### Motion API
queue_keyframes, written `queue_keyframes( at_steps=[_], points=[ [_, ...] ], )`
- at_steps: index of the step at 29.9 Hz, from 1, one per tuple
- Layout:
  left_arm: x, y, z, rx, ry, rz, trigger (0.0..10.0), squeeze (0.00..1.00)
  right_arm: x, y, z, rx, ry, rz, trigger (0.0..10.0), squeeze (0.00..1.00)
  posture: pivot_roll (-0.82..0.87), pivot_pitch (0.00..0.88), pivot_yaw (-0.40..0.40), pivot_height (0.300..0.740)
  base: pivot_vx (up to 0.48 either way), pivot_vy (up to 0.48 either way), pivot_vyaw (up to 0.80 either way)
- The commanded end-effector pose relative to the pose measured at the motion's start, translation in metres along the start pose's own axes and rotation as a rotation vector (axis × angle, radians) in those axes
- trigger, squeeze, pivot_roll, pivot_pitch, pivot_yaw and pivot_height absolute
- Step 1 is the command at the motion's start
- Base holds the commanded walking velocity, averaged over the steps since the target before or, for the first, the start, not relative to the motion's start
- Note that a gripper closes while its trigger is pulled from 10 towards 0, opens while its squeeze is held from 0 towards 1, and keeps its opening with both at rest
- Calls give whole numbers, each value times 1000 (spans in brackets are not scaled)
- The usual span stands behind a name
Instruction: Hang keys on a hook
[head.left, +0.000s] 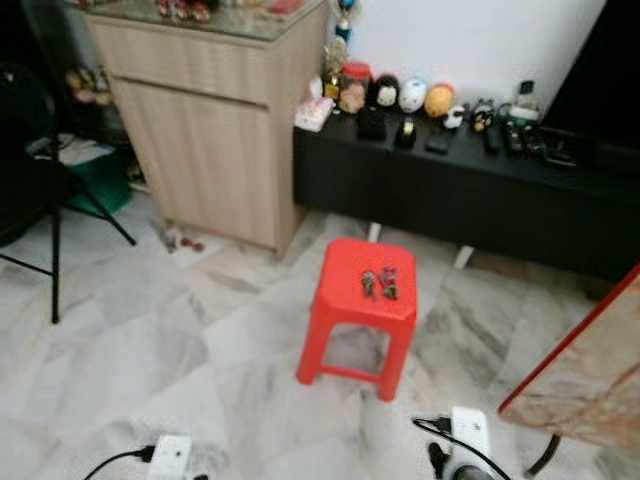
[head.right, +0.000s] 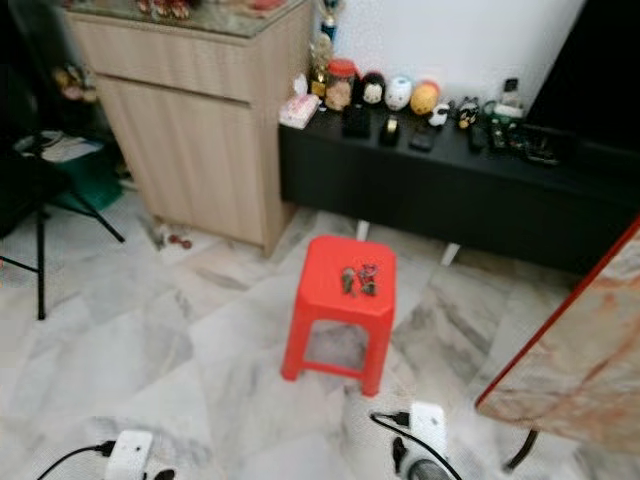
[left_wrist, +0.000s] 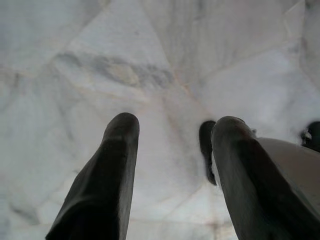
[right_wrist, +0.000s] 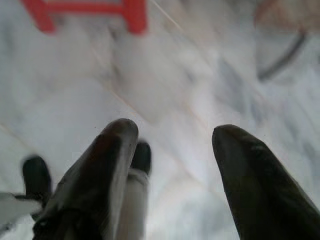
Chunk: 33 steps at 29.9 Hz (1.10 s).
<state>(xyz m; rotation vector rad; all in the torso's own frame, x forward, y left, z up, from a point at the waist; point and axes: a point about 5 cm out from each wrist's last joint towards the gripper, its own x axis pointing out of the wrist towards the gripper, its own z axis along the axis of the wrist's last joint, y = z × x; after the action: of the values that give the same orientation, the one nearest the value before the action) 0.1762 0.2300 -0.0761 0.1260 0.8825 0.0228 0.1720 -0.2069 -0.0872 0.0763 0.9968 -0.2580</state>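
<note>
Both end effectors hang parted, well apart from keys (head.left: 378, 283) atop stool (head.left: 345, 300).

light: even indoor, bright | head views: slightly soft | right wrist view: blurred | shadow: faint under red stool (head.left: 357, 300) | glare: none

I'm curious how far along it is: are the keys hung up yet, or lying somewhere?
Not hung. The keys lie flat on the red stool, with both grippers apart from them.
</note>
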Motion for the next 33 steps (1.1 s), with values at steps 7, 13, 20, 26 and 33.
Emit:
queue_keyframes(
  at_steps=[7,13,20,26,33],
  points=[
    [0,-7,-4,16,25,-25,10000,0,0,0,1,47,-4,15,10000,0,118,33,-45,740,0,287,0],
    [0,-8,-4,13,23,-22,10000,0,0,-1,1,44,-3,19,10000,0,124,17,-46,740,0,239,0],
    [-1,-5,-6,-25,21,-9,10000,0,0,2,-1,48,-1,25,10000,0,132,1,-27,740,0,0,0],
    [-1,2,-5,-88,9,2,10000,0,-1,9,-4,64,8,33,10000,0,135,0,-2,740,0,0,0],
    [-1,6,-3,-95,9,15,10000,0,-1,13,-7,77,14,38,10000,0,128,0,11,740,0,0,0]
  ],
)
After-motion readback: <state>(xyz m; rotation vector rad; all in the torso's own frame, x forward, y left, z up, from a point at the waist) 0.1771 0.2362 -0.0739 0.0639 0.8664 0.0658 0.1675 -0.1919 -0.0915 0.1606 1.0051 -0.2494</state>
